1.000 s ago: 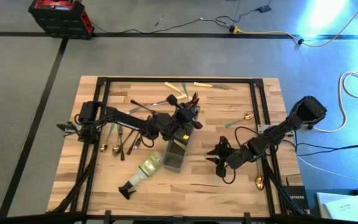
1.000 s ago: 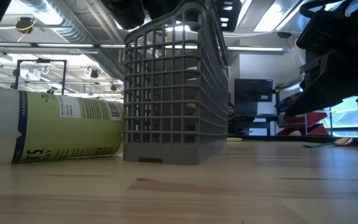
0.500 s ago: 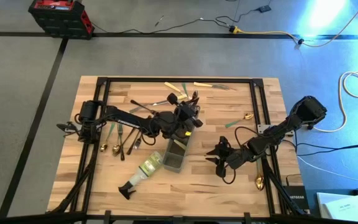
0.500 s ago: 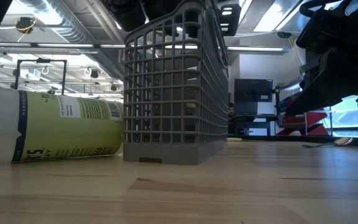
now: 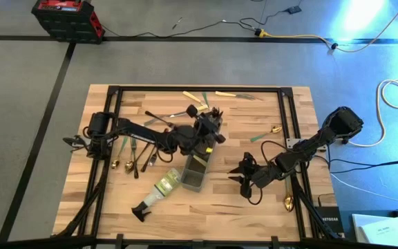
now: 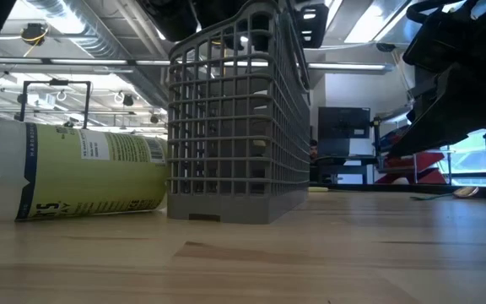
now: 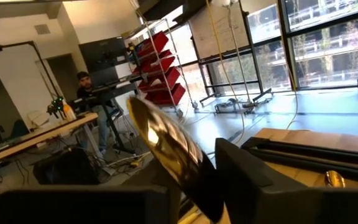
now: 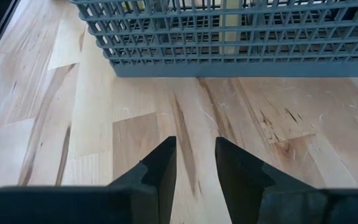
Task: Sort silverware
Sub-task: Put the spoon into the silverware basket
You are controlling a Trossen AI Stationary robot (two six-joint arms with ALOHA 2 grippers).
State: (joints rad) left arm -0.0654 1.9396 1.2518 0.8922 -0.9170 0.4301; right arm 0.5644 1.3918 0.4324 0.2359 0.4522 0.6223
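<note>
One gold spoon (image 7: pixel 169 149) between left gripper (image 7: pixel 185 186) fingers

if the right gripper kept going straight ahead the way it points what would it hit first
Most likely the caddy. The right gripper is empty, slightly open and low over the table, with only bare wood between its fingertips and the caddy's side wall.

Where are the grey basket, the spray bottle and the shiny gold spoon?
grey basket (image 6: pixel 234 127), low view, front mesh wall.
spray bottle (image 6: pixel 74 173), low view, green label.
gold spoon (image 7: pixel 166 140), left wrist view, shiny bowl.
</note>
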